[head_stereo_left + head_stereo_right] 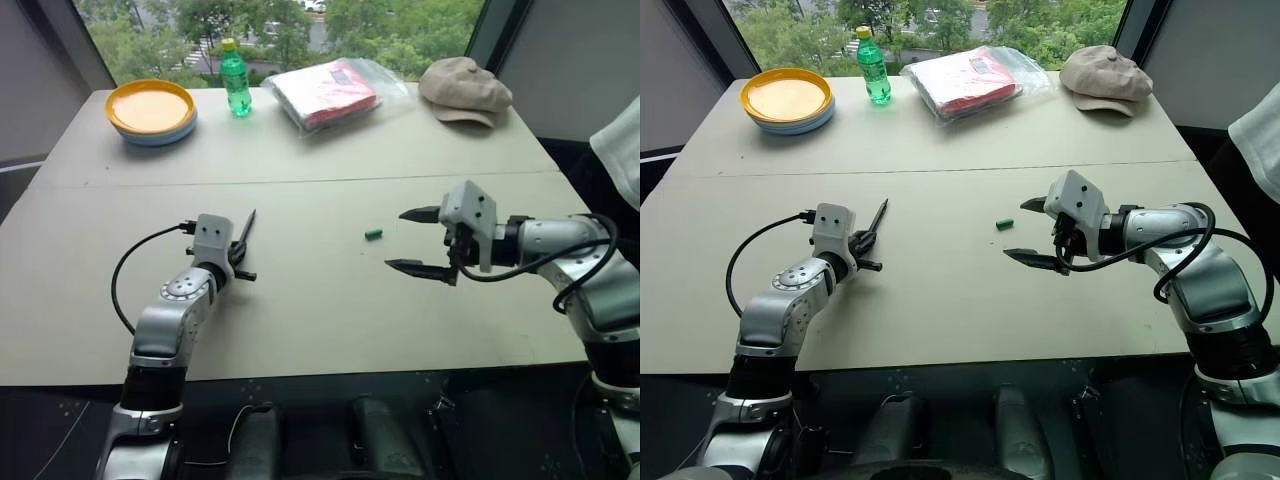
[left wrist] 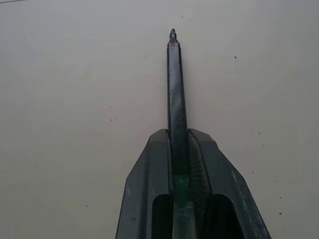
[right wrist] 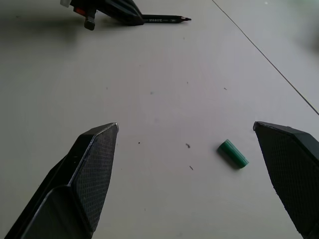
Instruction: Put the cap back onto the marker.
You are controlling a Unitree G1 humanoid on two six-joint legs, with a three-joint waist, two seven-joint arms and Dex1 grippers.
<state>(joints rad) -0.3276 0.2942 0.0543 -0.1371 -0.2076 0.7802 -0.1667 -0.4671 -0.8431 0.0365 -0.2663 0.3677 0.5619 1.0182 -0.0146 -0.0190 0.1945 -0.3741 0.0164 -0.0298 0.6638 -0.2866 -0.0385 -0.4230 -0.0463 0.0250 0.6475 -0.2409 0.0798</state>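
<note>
The marker (image 2: 175, 89) is a slim dark stick with a pointed tip. It juts out forward from my left gripper (image 1: 240, 252), which is shut on its rear part low over the left side of the table. The cap (image 1: 373, 234), a tiny green cylinder, lies on its side on the table's middle. My right gripper (image 1: 396, 239) hovers just right of the cap, wide open and holding nothing. In the right wrist view the cap (image 3: 233, 153) lies on the tabletop between its spread fingers, nearer one of them, and the marker (image 3: 164, 19) shows farther off.
At the table's (image 1: 300, 320) back stand a stack of yellow and blue plates (image 1: 151, 110), a green bottle with a yellow lid (image 1: 236, 78), a plastic bag with red contents (image 1: 330, 92) and a beige hat (image 1: 464, 90). A person's white sleeve (image 1: 622, 140) shows at the right edge.
</note>
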